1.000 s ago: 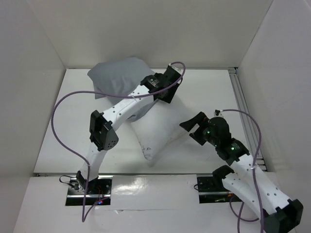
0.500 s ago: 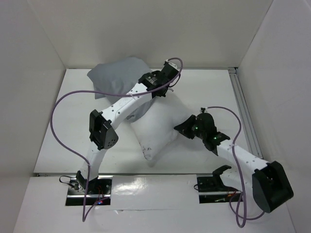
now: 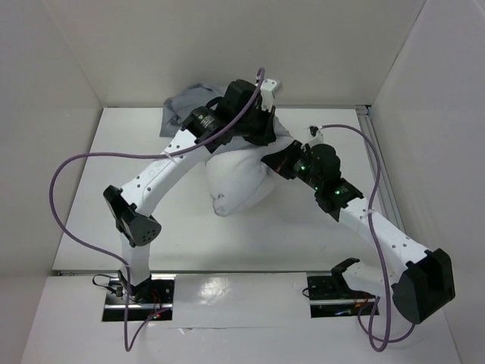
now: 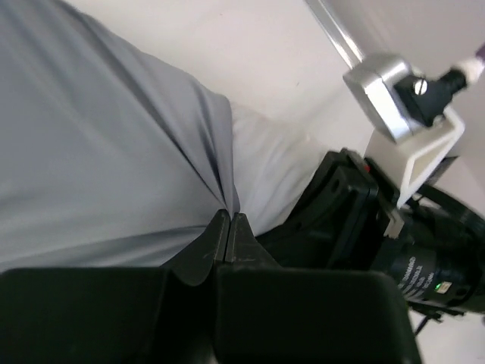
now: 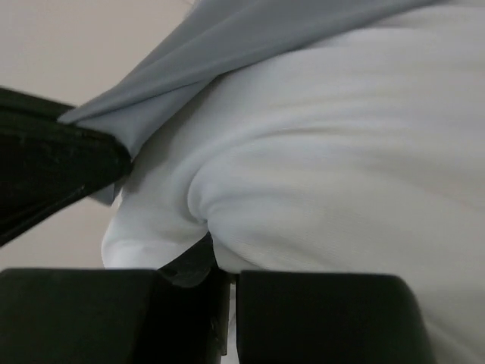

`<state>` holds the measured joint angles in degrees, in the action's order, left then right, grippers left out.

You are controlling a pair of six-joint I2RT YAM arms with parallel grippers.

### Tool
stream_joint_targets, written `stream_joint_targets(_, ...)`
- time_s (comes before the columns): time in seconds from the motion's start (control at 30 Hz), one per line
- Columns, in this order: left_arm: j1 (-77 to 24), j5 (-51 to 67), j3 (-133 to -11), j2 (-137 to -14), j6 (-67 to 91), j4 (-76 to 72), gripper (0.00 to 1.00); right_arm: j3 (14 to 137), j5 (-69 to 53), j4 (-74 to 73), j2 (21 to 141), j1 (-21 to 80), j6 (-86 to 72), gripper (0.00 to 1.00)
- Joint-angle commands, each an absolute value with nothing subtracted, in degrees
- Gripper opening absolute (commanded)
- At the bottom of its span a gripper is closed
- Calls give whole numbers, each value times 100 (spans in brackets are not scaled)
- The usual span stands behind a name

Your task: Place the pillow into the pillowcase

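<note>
**A:** What is held by each end effector?

**B:** The left end effector (image 4: 228,227) is clenched on a fold of the thin, wrinkled grey cloth pillowcase (image 4: 98,152), which is pinched right at its tips. The right end effector (image 5: 227,277) is clamped on a bulge of the plump white stuffed pillow (image 5: 341,152).

**A:** Where is the pillow found?

**B:** It is held up above the white counter (image 3: 114,189) between the two end effectors. The end beyond them is draped by the grey cloth and the end nearer the arm bases is left bare. Whether the covered end is truly inside cannot be told, so the insertion is judged partly done at best.

**A:** How is this step done well?

**B:** The cloth edge should be drawn over the pillow towards the right end effector while the pillow is pushed the opposite way, into the mouth. Only one layer of cloth should be gripped, or the opening is likely to be pinched closed. Gentle, even tension is advised so that neither pinch is lost.
</note>
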<state>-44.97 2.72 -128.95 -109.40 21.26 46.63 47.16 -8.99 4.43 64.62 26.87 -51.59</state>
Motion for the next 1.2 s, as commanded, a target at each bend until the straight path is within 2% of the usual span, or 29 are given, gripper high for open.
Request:
stream_joint_targets(0.0, -4720, 2232, -12736, -10933, 3146, 3797, 0, 4264, -369, 1293, 6776, 2488, -5370, 0)
stream_joint_targets(0.13, -4649, 1935, -12683, -10934, 3208, 3937, 0, 3885, -211, 741, 6672, 1856, -5222, 0)
stream_joint_targets(0.17, -4649, 1864, -12735, -10812, 3095, 4155, 6, 3885, -281, 538, 6566, 1498, -5090, 0)
stream_joint_targets(0.23, -4649, 1523, -12735, -10645, 2945, 4324, 29, 4138, -448, -249, 6206, 1136, -4835, 3)
stream_joint_targets(0.27, -4649, 1364, -12666, -10522, 2770, 4394, 43, 4270, -448, -577, 6083, 803, -4538, 13)
stream_joint_targets(0.3, -4649, 1145, -12561, -10225, 2690, 4516, 67, 4402, -553, -876, 5856, 643, -4352, 32)
stream_joint_targets(0.37, -4649, 165, -11956, -9881, 2619, 4570, 78, 4875, -694, -1734, 5774, 275, -3939, 86)
stream_joint_targets(0.4, -4649, -155, -11649, -9679, 2619, 4623, 81, 5061, -755, -2045, 5714, 203, -3581, 93)
stream_joint_targets(0.43, -4493, -463, -11306, -9294, 2619, 4571, 79, 5228, -817, -2344, 5713, 202, -3412, 97)
stream_joint_targets(0.47, -4430, -1214, -10520, -9099, 2732, 4509, 75, 5447, -817, -2851, 5713, 202, -3288, 100)
stream_joint_targets(0.53, -4307, -1729, -9690, -8756, 2944, 4360, 66, 5449, -888, -3171, 5617, 333, -3138, 100)
stream_joint_targets(0.57, -4246, -2062, -8807, -8441, 3005, 4029, 62, 5449, -949, -3373, 5564, 412, -3138, 100)
stream_joint_targets(0.63, -4184, -2065, -7949, -8149, 3006, 3544, 62, 5257, -949, -3445, 5372, 667, -3365, 100)
stream_joint_targets(0.67, -4184, -2065, -7145, -7913, 3006, 3264, 70, 5169, -1019, -3515, 5301, 738, -3445, 100)
stream_joint_targets(0.77, -4184, -1891, -6025, -7778, 2918, 2015, 78, 4800, -1133, -3446, 5115, 922, -3787, 100)
stream_joint_targets(0.9, -4421, -2135, -5241, -7831, 2506, 582, 78, 4449, -1589, -3166, 5062, 923, -4025, 100)
stream_joint_targets(1.0, -4421, -2206, -5186, -8164, 2233, 1, 77, 4185, -2135, -2613, 5010, 1080, -4341, 100)
stream_joint_targets(1.1, -4369, -2364, -5378, -8717, 1891, -376, 76, 3833, -2084, -2059, 5132, 1580, -4719, 100)
stream_joint_targets(1.17, -4307, -2364, -5563, -9016, 1837, -378, 76, 3832, -1664, -2004, 5316, 2291, -4903, 100)
